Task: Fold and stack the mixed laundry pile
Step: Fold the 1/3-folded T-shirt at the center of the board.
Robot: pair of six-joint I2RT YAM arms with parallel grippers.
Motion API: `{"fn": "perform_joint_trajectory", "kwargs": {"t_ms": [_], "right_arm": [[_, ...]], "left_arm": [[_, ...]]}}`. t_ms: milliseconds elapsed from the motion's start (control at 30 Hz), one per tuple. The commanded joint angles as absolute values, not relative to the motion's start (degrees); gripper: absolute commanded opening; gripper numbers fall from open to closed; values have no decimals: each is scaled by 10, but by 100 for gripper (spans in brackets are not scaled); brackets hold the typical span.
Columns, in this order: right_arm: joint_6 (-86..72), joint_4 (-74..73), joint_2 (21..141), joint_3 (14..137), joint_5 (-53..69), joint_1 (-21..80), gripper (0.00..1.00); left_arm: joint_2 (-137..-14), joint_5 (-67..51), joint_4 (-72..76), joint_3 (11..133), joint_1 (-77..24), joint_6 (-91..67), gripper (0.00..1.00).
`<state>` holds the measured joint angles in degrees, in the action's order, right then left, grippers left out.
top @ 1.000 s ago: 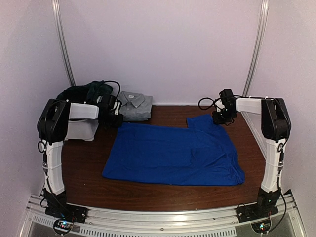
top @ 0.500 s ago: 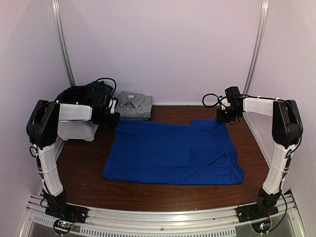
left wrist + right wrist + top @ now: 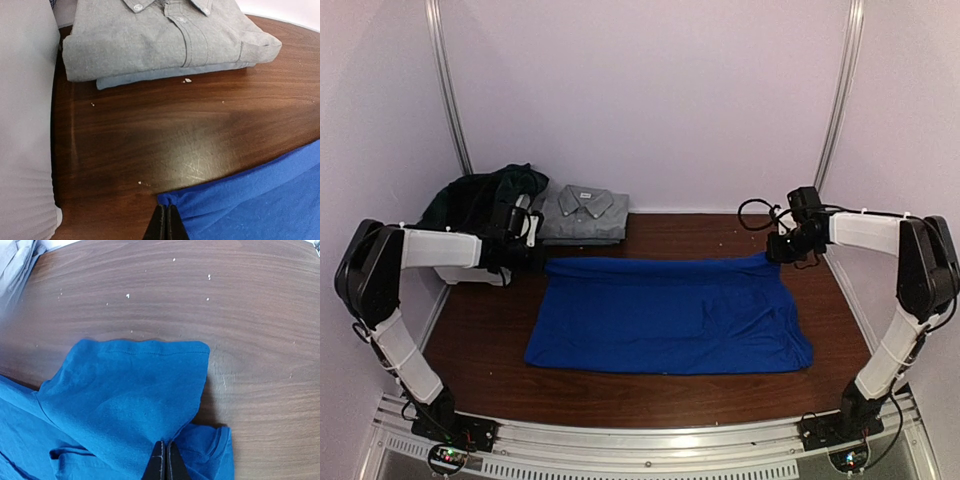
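- The blue T-shirt (image 3: 670,315) lies flat on the worktop (image 3: 480,330), with its long axis running left to right.
- The left pincer (image 3: 166,222) is clamped on the shirt's far-left corner and the right pincer (image 3: 165,460) on its far-right corner. The far edge runs straight between them.
- The shirt's body lies nearward of both pincers, so a fold would probably carry that edge toward the bases.
- Dark garments (image 3: 485,190) sit heaped far left, beside a folded grey shirt (image 3: 582,212).
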<state>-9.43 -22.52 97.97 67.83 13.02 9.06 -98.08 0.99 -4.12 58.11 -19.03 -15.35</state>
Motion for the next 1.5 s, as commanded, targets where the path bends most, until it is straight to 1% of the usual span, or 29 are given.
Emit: {"fn": "perform_joint_trajectory", "kwargs": {"t_ms": [0,167,333,600,833,1267,1467], "right_arm": [[-113,-204,948,634,129,98,0],[-128,-188,938,588,123,101,0],[-130,-187,945,572,112,102,0],[-140,-178,942,539,106,103,0],[-135,-199,929,561,99,110,0],[-139,-191,921,542,92,110,0],[-139,-199,930,527,79,110,0]], "left_arm": [[-933,11,-10,526,-195,-169,0],[-920,18,-7,475,-211,-172,0],[-923,35,-9,452,-224,-174,0],[-949,54,-25,458,-225,-168,0],[-935,57,-35,476,-226,-164,0],[-906,72,-29,443,-227,-180,0],[-915,71,-33,434,-227,-178,0]]}}
